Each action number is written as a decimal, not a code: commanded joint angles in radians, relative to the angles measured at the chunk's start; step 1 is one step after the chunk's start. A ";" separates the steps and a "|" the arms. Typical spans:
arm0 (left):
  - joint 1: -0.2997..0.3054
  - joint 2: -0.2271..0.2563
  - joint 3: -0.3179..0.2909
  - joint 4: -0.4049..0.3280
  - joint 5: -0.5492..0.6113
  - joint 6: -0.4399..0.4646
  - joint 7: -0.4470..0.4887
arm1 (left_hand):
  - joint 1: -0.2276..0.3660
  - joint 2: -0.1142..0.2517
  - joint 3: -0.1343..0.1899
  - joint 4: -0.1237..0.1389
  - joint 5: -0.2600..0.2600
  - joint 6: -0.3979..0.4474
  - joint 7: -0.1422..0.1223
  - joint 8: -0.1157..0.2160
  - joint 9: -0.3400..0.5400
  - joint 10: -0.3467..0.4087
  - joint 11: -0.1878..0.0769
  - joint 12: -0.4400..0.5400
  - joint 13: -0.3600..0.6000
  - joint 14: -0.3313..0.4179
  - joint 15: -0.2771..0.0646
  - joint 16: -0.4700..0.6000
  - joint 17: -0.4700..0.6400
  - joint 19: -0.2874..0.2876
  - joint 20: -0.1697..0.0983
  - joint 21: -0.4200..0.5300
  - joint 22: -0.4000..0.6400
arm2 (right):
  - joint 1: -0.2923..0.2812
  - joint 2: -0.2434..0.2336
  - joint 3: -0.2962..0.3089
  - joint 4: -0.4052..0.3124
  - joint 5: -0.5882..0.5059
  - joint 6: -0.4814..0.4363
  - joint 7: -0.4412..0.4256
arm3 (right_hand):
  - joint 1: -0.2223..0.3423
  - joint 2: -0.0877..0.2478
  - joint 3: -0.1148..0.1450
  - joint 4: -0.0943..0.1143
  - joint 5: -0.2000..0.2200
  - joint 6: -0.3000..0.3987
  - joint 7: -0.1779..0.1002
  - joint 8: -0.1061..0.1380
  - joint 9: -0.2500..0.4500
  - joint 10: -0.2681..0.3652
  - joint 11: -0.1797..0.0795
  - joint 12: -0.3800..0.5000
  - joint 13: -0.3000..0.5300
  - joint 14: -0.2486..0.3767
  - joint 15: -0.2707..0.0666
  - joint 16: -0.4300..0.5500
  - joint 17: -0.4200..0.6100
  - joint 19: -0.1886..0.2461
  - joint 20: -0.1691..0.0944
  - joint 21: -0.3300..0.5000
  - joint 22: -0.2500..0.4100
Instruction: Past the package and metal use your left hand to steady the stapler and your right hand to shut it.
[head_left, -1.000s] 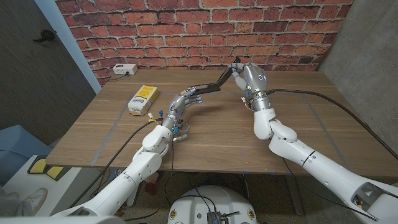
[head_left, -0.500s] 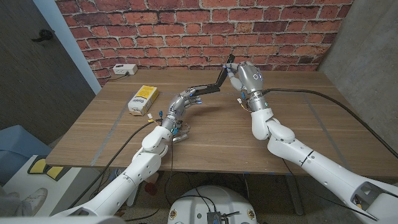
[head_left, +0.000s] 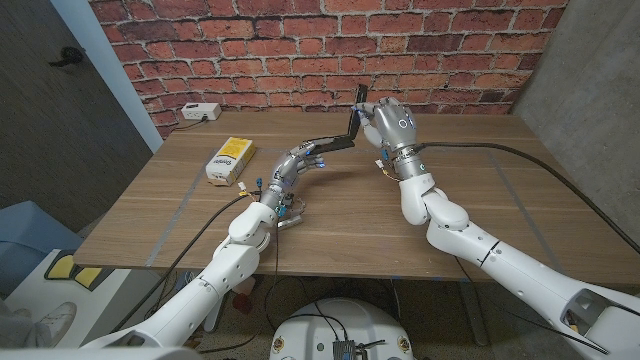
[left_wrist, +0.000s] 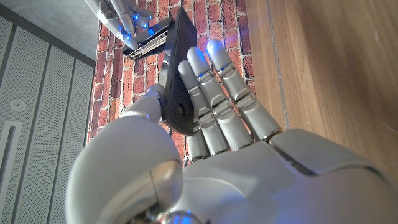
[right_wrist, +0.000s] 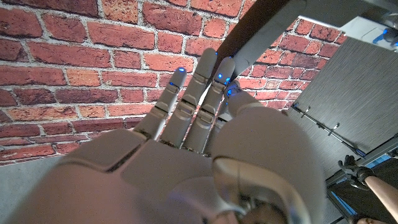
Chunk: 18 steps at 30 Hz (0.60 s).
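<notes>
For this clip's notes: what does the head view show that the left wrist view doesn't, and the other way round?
Head view alone: the yellow package, the metal piece near the left forearm, a white box at the table's far edge.

Left wrist view alone: the left hand's fingers lying against the stapler's dark underside, close up.

Both: the left hand holding the open stapler, the right hand at its raised arm, and the brick wall.

Brown wood-grain table (head_left: 350, 215) before me. On it: a yellow rectangular cardboard package (head_left: 230, 158) at my left, a white box-shaped device (head_left: 200, 112) at the far left corner, cables trailing.
</notes>
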 joint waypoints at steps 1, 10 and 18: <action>-0.009 -0.003 0.003 0.013 -0.002 0.001 -0.013 | 0.092 0.097 0.017 0.019 0.008 0.050 0.024 -0.002 0.002 0.026 -0.027 0.001 0.003 0.011 -0.024 0.004 0.006 -0.007 -0.014 0.010 0.001 | 0.020 0.013 -0.038 0.009 -0.073 -0.058 0.018 | 0.013 0.001 -0.002 0.004 -0.003 0.006 -0.010 -0.002 0.003 -0.007 -0.001 -0.005 0.004 -0.005 -0.088 -0.002 0.007 -0.002 -0.056 0.006 0.003; -0.006 -0.002 0.001 0.011 -0.002 0.000 -0.013 | 0.092 0.096 0.017 0.018 0.008 0.051 0.025 -0.006 0.001 0.027 -0.030 0.000 0.003 0.011 -0.024 0.003 0.007 -0.009 -0.015 0.015 -0.001 | 0.042 0.021 -0.076 0.023 -0.130 -0.090 0.039 | 0.014 0.000 -0.008 0.006 -0.005 0.012 -0.011 -0.003 0.004 -0.003 0.000 -0.005 0.006 -0.008 -0.089 -0.002 0.008 0.004 -0.058 0.013 0.005; 0.002 0.005 -0.001 -0.002 -0.002 0.001 -0.012 | 0.091 0.096 0.017 0.019 0.008 0.052 0.025 -0.009 0.000 0.027 -0.030 0.000 0.007 0.010 -0.023 0.002 0.007 -0.011 -0.015 0.020 -0.002 | 0.051 0.023 -0.093 0.031 -0.141 -0.079 0.027 | 0.019 0.005 -0.009 0.008 -0.005 0.001 -0.020 -0.010 0.004 -0.014 -0.007 -0.010 0.012 -0.027 -0.089 -0.012 0.007 -0.008 -0.069 0.016 0.006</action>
